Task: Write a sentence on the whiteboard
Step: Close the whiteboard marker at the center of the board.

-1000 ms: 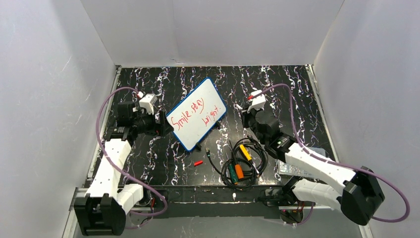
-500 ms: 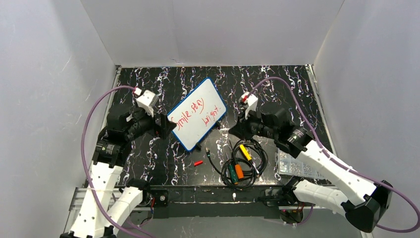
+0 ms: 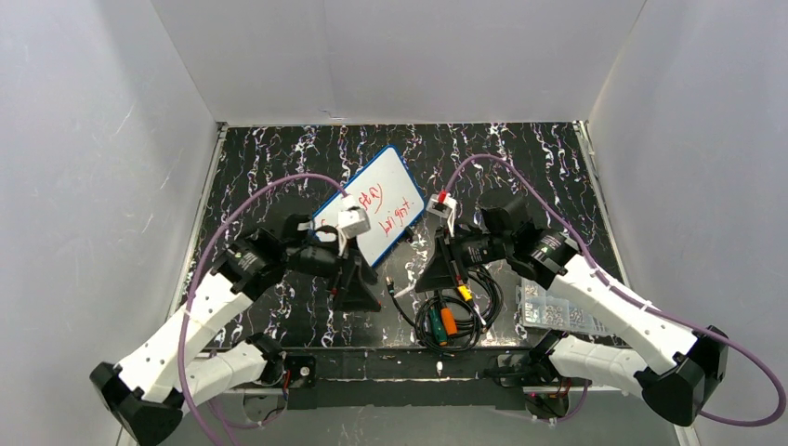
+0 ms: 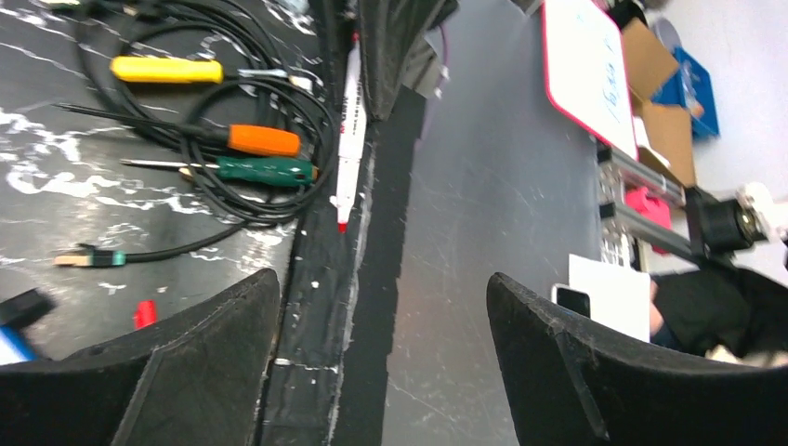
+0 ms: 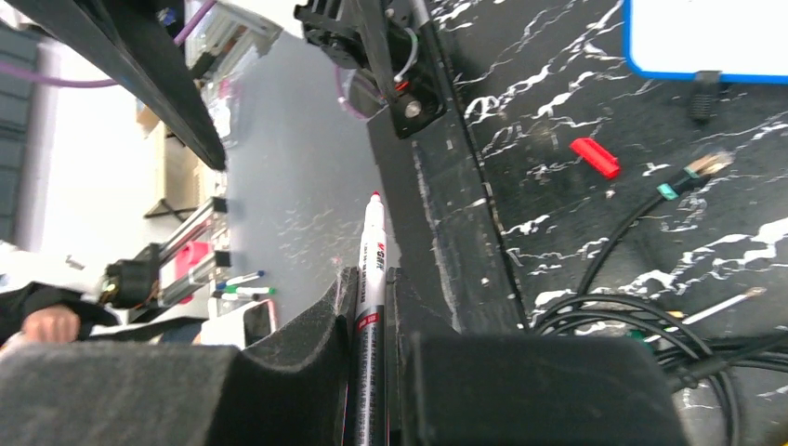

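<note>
**Position of the board.** The white rectangular whiteboard with blue rim [image 3: 398, 182] lies flat on the black white-veined counter [image 3: 279, 158], turned diagonally, between the two arms. The red handwritten sentence [image 3: 394, 214] is on its face. The left wrist covers the board's near-left part, so only the second word and the lower line can be read. Both pincers sit on the near side of the board, apart from it, and point toward each other.

**Left pincer** [image 4: 381, 293]. Jaws stand wide. Nothing is between them and nothing touches them.

**Right pincer** [image 5: 369, 290]. Jaws stand narrow, clamped on the white marker with red tip [image 5: 374, 232]. The tip projects past the fingertips, toward the left pincer.

**Differences between views.**
- The top view shows the board's writing. The wrist views do not.
- The right wrist view shows one blue-rimmed edge of the board [image 5: 706, 42] and a small red cap [image 5: 595, 156] lying loose on the counter near it.
- The left wrist view shows the marker [image 4: 348, 121] from the opposite side, beside a black cable coil [image 4: 223, 200] around yellow [image 4: 167, 70], orange [image 4: 265, 139] and green [image 4: 265, 170] tool handles.
</note>
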Motion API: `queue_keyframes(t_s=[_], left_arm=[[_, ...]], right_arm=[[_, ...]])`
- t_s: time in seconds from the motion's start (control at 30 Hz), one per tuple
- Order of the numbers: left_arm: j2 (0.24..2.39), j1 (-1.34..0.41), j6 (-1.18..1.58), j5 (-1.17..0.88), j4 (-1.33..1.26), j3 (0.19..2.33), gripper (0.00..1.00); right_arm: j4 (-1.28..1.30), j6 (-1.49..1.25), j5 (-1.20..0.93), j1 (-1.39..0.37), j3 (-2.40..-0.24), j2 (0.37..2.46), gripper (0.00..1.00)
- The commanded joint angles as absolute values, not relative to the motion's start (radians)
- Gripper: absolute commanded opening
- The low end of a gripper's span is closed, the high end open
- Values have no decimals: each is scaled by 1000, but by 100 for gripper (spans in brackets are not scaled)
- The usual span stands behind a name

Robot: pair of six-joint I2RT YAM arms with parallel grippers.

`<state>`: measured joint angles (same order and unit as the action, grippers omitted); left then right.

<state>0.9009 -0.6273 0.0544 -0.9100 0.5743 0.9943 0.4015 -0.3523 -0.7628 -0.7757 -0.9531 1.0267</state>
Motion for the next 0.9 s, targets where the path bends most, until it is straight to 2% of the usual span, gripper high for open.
queue_keyframes(t_s=[0.0,0.1,0.43,0.53,0.67,0.73,0.77,0.8,0.87], left_arm=[[936,-714,85,-917,513,968,78],[973,-742,123,-923,435,959,75],[1112,-833,149,-938,328,994,53],[1142,-850,150,-945,321,1005,38],[1135,-857,150,-924,301,989,0],[1109,-858,160,-891,273,956,0],[1094,-857,175,-874,250,935,0],[1079,-857,189,-860,218,911,0],[1051,-856,222,-836,156,867,0]], right_arm=[[363,-393,-892,-779,-992,1035,1],[356,-397,-905,-778,-992,1035,1],[369,-385,-925,-779,-988,1047,1],[378,-376,-920,-779,-989,1046,1],[405,-349,-874,-778,-996,1034,3],[404,-342,-823,-778,-996,1012,12],[395,-345,-791,-777,-992,997,20],[377,-358,-765,-777,-983,982,34],[319,-399,-733,-777,-960,953,53]])
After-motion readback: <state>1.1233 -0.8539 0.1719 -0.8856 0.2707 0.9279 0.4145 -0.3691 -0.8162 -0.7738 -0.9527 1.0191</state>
